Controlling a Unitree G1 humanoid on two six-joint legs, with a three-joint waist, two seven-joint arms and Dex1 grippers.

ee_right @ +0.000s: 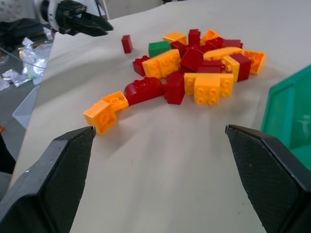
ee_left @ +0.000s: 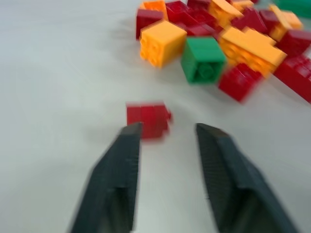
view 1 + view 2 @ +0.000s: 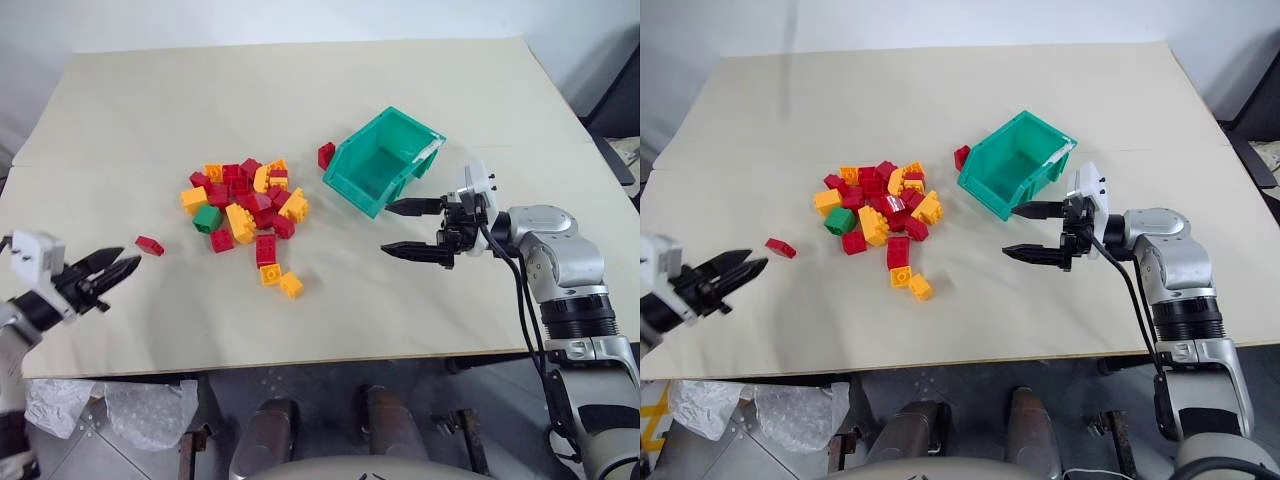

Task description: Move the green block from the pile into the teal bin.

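Note:
The green block (image 3: 207, 218) lies at the left edge of the pile (image 3: 245, 200) of red and yellow-orange bricks, mid-table. It is also visible in the left wrist view (image 2: 203, 59). To the right of the pile stands the teal bin (image 3: 352, 188), its opening turned up towards me. My left gripper (image 3: 125, 268) hovers low near the table's left front, open and holding nothing. A lone red brick (image 2: 148, 119) lies just past its fingertips. My right gripper (image 3: 387, 229) stands wide open and empty, in front of the bin and pointing left towards the pile.
A single red brick (image 3: 326, 155) rests against the bin's left side. Two yellow-orange bricks (image 3: 281, 280) lie loose in front of the pile. The table's front edge (image 3: 300, 362) runs close below both grippers. Bare tabletop stretches behind the pile and bin.

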